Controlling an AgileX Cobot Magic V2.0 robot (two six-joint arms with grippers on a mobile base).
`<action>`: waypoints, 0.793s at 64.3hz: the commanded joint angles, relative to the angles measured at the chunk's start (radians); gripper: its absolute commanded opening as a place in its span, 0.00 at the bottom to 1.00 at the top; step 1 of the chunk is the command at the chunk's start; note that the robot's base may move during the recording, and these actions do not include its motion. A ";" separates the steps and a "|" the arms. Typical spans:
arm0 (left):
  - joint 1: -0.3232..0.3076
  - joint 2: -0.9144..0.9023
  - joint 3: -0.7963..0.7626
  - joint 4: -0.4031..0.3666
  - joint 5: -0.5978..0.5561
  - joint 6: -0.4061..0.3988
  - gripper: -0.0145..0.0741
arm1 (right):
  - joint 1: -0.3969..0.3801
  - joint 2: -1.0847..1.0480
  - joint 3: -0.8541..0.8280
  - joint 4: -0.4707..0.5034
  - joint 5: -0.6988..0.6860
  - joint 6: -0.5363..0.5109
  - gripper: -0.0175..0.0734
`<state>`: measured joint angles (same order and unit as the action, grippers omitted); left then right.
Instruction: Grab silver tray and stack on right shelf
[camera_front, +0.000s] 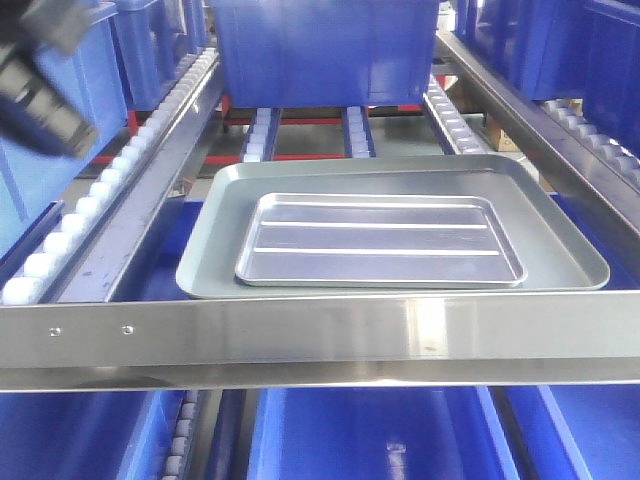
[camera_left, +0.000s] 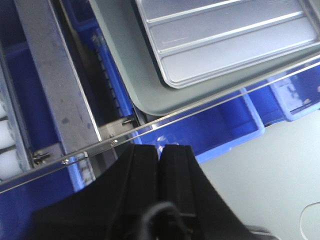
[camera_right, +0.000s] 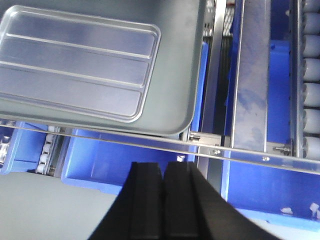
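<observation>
The silver tray, shiny with two long ridges on its floor, lies flat inside a larger matte grey tray on the shelf, just behind the shelf's brushed-steel front crossbar. The left wrist view has my left gripper shut and empty, in front of the crossbar and near the left front corner of the silver tray. My right gripper is also shut on nothing, in front of the crossbar near the right front corner of the silver tray. Neither gripper touches a tray.
A big blue crate stands on the rollers behind the trays. White roller rails run up both sides. Blue crates fill the level below. A dark blurred arm part hangs at the upper left.
</observation>
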<state>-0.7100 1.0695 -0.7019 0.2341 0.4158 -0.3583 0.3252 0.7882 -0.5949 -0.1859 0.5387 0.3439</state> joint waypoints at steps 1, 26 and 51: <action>-0.008 -0.105 0.078 0.013 -0.193 0.004 0.05 | -0.004 -0.115 0.055 -0.022 -0.134 -0.016 0.25; -0.008 -0.449 0.193 0.013 -0.383 0.004 0.05 | -0.002 -0.448 0.140 -0.026 -0.161 -0.031 0.25; -0.008 -0.452 0.193 0.013 -0.378 0.004 0.05 | -0.002 -0.450 0.140 -0.025 -0.155 -0.031 0.25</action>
<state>-0.7100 0.6183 -0.4824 0.2417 0.1194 -0.3566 0.3252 0.3346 -0.4283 -0.1901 0.4680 0.3230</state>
